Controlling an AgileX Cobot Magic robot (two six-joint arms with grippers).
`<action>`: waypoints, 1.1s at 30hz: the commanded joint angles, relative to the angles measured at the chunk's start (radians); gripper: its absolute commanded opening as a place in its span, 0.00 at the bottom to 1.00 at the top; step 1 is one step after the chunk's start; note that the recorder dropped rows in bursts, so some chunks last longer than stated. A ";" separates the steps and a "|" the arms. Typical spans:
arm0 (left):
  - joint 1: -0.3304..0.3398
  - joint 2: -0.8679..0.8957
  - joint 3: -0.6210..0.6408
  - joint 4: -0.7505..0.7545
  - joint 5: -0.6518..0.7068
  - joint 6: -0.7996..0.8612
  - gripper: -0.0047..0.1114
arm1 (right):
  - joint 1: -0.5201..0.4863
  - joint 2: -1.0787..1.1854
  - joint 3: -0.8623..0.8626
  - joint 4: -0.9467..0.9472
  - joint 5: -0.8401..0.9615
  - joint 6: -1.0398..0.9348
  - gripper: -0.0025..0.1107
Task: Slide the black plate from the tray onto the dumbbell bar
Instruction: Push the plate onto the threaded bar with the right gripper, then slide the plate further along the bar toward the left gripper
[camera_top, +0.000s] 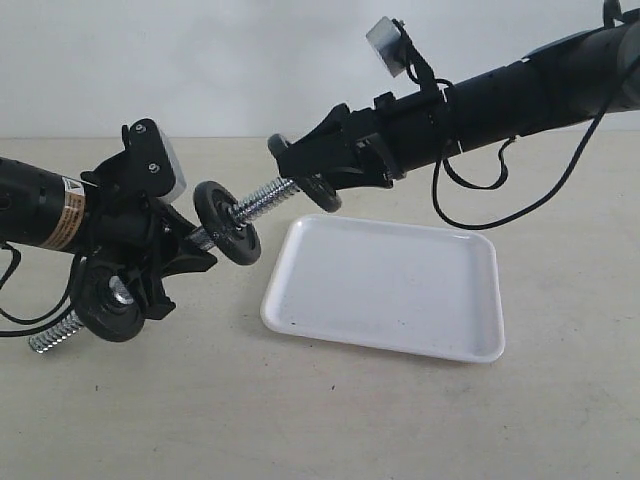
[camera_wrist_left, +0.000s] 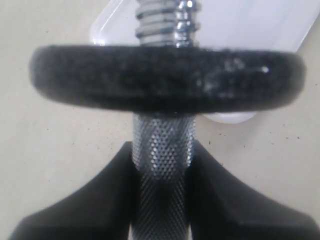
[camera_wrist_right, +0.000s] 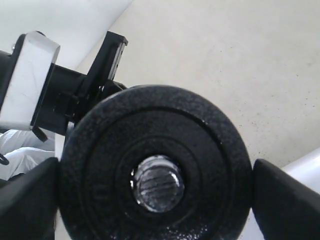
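Note:
My left gripper (camera_top: 188, 250) (camera_wrist_left: 162, 156) is shut on the knurled middle of the dumbbell bar (camera_top: 262, 201) (camera_wrist_left: 163, 134), which it holds tilted above the table. One black disc (camera_top: 227, 222) (camera_wrist_left: 165, 77) sits on the bar just past its fingers, and another (camera_top: 110, 298) sits near the lower threaded end. My right gripper (camera_top: 305, 172) (camera_wrist_right: 157, 200) is shut on the black plate (camera_top: 323, 193) (camera_wrist_right: 210, 150), gripping its rim. The bar's upper threaded tip (camera_wrist_right: 157, 182) sits inside the plate's central hole. The white tray (camera_top: 400, 290) lies empty below.
The tray's glossy rim (camera_wrist_left: 240, 20) (camera_wrist_right: 306, 170) shows below the right gripper. A black cable (camera_top: 490, 200) hangs from the right arm over the beige table behind the tray. A pale wall runs along the back.

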 joint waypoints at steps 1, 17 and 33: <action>-0.004 -0.058 -0.055 -0.132 -0.080 -0.021 0.08 | 0.005 -0.010 -0.005 0.032 0.048 -0.009 0.02; -0.004 -0.058 -0.061 -0.180 -0.107 -0.050 0.08 | 0.084 -0.010 -0.005 0.032 -0.077 -0.024 0.02; -0.004 -0.058 -0.061 -0.229 -0.094 -0.083 0.08 | 0.130 -0.008 -0.005 0.032 -0.135 -0.024 0.02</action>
